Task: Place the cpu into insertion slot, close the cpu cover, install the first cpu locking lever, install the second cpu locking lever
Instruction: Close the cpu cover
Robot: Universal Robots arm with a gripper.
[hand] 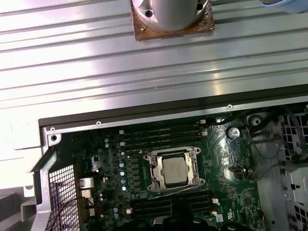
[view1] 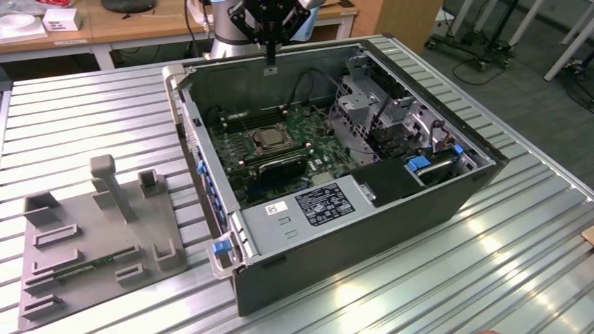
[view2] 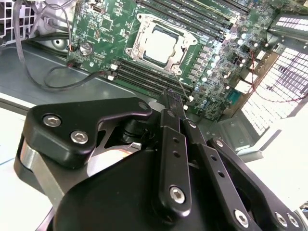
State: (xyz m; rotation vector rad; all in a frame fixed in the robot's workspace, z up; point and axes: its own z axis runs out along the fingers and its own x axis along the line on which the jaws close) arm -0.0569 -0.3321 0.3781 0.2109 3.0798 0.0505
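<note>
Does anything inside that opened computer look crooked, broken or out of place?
Nothing stands out. The cpu lies flat and square in the insertion slot, and the cpu cover frames it evenly. The gripper hangs above one edge of the computer case, shut and holding nothing.

The cpu (hand: 173,168) sits in the insertion slot (hand: 190,168), the cpu cover (hand: 174,154) seemingly down around it. Calling the case wall (hand: 144,118) twelve o'clock, memory slots (hand: 159,136) lie at twelve and six.

A robotics lab is suggested: an opened black metal computer tower (view1: 371,243) is laid on a ribbed silvery aluminium table (view1: 519,278), and pale wooden desks (view1: 139,28) are seen at eleven o'clock in the exterior view.
</note>
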